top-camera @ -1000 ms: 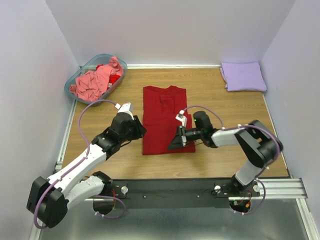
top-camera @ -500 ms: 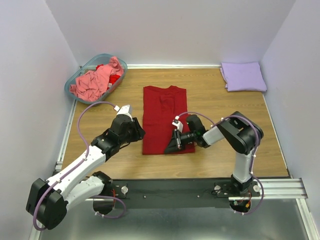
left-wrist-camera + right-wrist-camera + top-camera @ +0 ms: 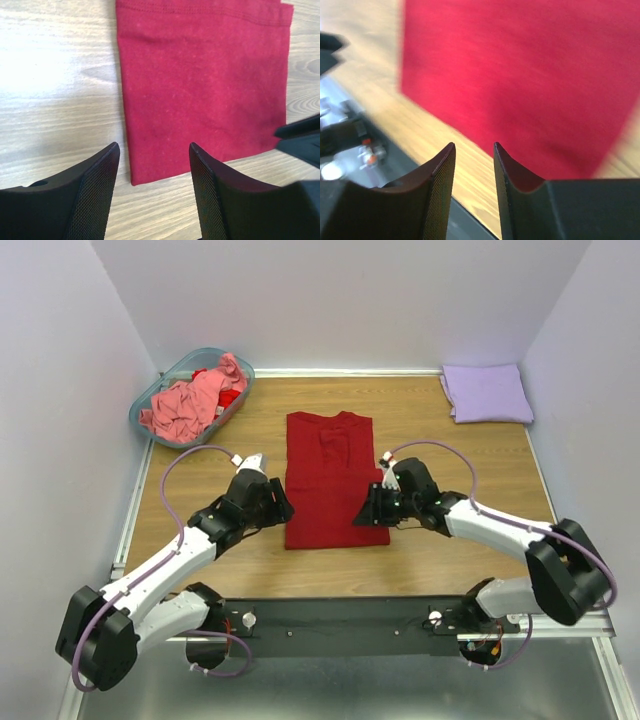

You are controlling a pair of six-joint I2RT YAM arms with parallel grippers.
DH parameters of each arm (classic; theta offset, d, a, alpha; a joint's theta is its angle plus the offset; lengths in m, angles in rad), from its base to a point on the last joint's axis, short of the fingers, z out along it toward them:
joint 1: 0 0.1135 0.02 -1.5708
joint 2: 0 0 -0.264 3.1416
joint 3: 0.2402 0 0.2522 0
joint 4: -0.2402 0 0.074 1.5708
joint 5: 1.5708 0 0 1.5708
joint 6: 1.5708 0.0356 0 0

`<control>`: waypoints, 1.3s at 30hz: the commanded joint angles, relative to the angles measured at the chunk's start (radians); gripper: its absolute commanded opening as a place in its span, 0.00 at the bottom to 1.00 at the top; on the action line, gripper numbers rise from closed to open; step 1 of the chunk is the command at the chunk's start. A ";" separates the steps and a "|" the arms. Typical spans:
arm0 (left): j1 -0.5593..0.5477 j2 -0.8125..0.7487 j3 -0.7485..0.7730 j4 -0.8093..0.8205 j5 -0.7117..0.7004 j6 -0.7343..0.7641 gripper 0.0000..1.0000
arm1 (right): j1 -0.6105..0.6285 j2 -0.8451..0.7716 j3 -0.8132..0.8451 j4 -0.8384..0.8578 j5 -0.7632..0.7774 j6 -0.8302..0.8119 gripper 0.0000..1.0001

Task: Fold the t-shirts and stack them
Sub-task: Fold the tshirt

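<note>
Tabletop [image 3: 450,450]: near hem of dark red t-shirt [image 3: 330,480] between spread left claw [image 3: 154,148] and spread right claw [image 3: 474,145]

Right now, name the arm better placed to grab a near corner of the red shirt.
Probably left. The left gripper hangs wide open, a near corner of the dark red t-shirt framed between its fingers. The right gripper sits over the other corner with narrower jaws.

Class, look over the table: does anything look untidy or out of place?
Only the salmon-pink t-shirt and bright red cloth, crumpled in the teal basket, far left. The dark red t-shirt lies flat; the lavender t-shirt is neatly folded.
</note>
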 commanded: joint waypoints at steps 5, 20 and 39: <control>-0.007 0.052 0.010 -0.048 -0.026 -0.001 0.67 | -0.005 -0.131 0.056 -0.481 0.363 -0.028 0.51; -0.060 0.118 0.039 -0.071 -0.062 0.008 0.68 | 0.055 0.016 0.083 -0.529 0.416 -0.008 0.53; -0.121 0.155 0.072 -0.111 -0.114 0.010 0.68 | 0.118 0.096 0.119 -0.539 0.492 0.029 0.47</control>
